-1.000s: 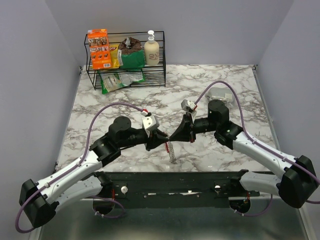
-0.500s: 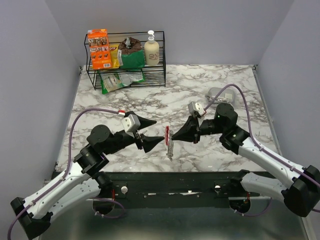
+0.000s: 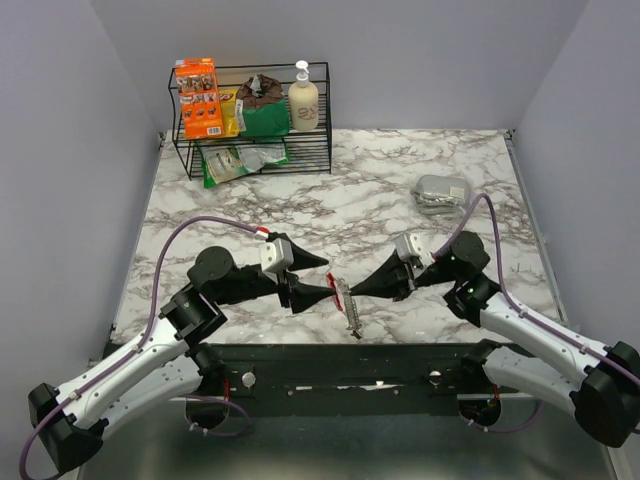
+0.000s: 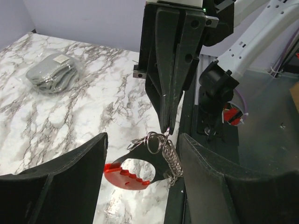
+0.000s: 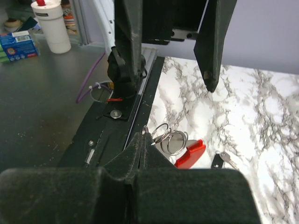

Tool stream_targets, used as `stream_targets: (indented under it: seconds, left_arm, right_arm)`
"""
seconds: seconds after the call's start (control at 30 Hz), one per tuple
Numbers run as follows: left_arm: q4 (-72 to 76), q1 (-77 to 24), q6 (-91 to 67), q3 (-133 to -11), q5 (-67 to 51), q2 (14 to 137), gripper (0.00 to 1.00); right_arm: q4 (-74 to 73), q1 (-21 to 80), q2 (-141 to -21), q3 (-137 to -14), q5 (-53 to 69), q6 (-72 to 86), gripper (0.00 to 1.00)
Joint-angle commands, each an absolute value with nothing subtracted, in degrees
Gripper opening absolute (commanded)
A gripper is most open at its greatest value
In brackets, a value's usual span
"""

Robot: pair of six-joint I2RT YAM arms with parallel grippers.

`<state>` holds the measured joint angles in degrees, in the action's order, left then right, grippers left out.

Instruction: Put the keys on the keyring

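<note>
At the front edge of the marble table [image 3: 300,200], the right gripper [image 3: 351,292] is clenched on the keyring [image 3: 348,308] at its wire loop. The left gripper [image 3: 328,277] stands released just beside it. 1 black key [image 5: 216,161] shows by the red side. Plain gray walls [image 3: 420,60] enclose the table, and 1 wire rack [image 3: 250,130] stands at the back, left of centre.

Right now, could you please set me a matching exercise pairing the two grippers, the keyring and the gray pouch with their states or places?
Things: 1 left gripper; 2 right gripper; 3 keyring; 4 gray pouch.
States: A lying far right on the table; B jaws open; C jaws shut on a wire loop; D partly red.
Pairs: 1-B; 2-C; 3-D; 4-A.
</note>
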<state>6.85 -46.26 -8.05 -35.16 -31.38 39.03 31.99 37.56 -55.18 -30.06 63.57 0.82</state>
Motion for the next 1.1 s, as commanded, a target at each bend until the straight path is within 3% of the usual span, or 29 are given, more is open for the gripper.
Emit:
stream_targets:
  seconds: [0.0, 0.2, 0.33, 0.53, 1.07]
  left_arm:
    - [10.4, -46.6, -6.6, -33.8, -36.6, 38.7, 0.7]
    - [10.6, -46.7, -7.1, -33.3, -38.1, 39.1, 0.63]
    - [10.7, -46.6, -7.1, -33.0, -38.8, 39.1, 0.51]
    - [10.1, -46.6, -8.6, -33.4, -41.7, 40.0, 0.44]
    - [13.4, -46.6, -15.4, -32.0, -42.4, 42.2, 0.48]
  right_arm:
    - [43.8, 37.9, -53.8, -27.3, 67.4, -0.2, 0.01]
    - [58.7, 37.9, -53.3, -21.8, 67.9, 3.9, 0.01]
    - [60.2, 37.9, -53.8, -21.0, 68.0, 4.1, 0.01]
    - [62.0, 37.9, -54.0, -20.6, 68.6, 4.2, 0.01]
    - [64.4, 37.9, -54.1, -19.6, 69.1, 3.5, 0.0]
